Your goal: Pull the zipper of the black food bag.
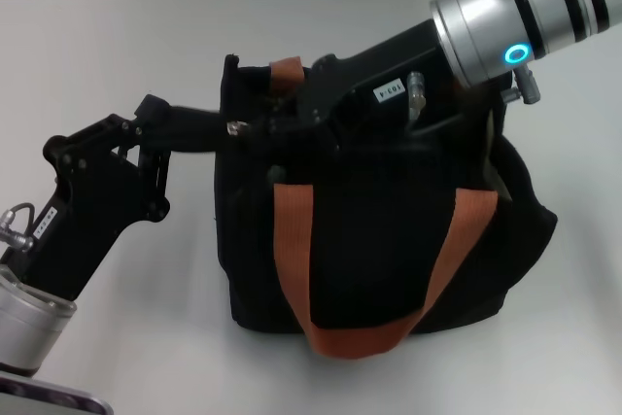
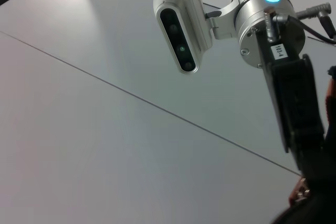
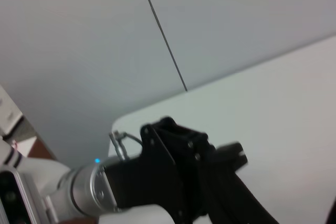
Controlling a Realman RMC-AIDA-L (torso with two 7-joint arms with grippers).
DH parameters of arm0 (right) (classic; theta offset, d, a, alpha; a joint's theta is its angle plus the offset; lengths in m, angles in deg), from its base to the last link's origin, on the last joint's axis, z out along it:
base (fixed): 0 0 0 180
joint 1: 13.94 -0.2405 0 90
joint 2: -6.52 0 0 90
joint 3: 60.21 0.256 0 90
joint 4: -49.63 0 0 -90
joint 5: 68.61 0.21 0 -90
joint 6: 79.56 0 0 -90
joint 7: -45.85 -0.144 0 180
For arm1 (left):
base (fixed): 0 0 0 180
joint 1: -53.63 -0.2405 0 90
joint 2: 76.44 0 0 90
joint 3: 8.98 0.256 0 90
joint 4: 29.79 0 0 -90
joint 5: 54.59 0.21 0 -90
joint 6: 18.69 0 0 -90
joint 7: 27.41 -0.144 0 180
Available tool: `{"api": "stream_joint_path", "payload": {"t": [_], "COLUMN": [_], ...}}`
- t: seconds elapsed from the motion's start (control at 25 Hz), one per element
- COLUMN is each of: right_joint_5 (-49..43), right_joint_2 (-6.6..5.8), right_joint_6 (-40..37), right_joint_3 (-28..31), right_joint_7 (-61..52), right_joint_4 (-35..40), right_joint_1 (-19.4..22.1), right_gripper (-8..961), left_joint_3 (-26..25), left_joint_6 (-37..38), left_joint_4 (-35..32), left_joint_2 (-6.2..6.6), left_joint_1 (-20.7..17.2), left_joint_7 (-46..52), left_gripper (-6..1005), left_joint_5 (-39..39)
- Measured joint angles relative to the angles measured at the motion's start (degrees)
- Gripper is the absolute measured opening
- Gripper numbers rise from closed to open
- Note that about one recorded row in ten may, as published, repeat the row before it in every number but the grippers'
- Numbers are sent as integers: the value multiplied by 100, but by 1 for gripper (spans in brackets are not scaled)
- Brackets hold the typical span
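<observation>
the zipper (image 1: 236, 128) shows as a small silver tab at the top left end of the black food bag (image 1: 369, 240), right at the tip of the left gripper (image 1: 228, 129). the bag stands upright on the white surface (image 1: 117, 55), about centre in the head view, one orange-brown handle (image 1: 364, 337) looping down its front face and a second handle (image 1: 285, 70) poking up at the far top edge. left gripper reaches in from the lower left, its fingers (image 1: 190, 123) drawn together at the tab; looks pinched on it, but the contact itself is too small to confirm. right gripper (image 1: 292, 123) comes in from the upper right and lies across the bag's top, its black body covering the zipper line; can't tell how far its fingers are open or what they hold. in the left wrist view the right arm's silver wrist (image 2: 268, 19) with a blue ring light sits over the dark bag edge (image 2: 315, 203).
</observation>
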Motion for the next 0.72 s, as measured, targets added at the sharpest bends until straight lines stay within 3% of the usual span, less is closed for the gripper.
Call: {"api": "stream_joint_path", "payload": {"t": [0.72], "right_joint_5": [-249], "right_joint_2": [-99], "right_joint_6": [-228], "right_joint_3": [442], "right_joint_7": [-436], "right_joint_4": [46], "right_joint_1": [153], "right_gripper": [-2], "left_joint_3": [25], "left_joint_6": [-135], "left_joint_4": [22], "left_joint_2": [-1], "left_joint_1": [-115], "left_joint_7": [-292], "left_gripper": [83], "left_joint_5": [34]}}
